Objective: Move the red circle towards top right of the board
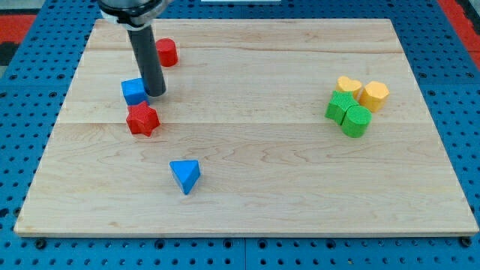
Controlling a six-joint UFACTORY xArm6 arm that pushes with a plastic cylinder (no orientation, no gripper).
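Toward the board's [247, 217] top-left corner, my tip [156, 94] rests against the right side of a blue block [133, 91]; being a bare rod, it grips nothing. Just above it, near the top edge, sits the red circle [166, 52]. A red star [142, 119] lies just below the blue block, a blue triangle [185, 175] lower still. Near the right edge cluster two yellow [349, 85] [373, 95] and two green blocks [340, 106] [357, 120].

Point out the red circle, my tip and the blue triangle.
red circle [166, 52]: camera view, on its top face, right of the rod.
my tip [155, 93]: camera view, the rod's very end, beside the blue cube.
blue triangle [184, 175]: camera view, on its top face.
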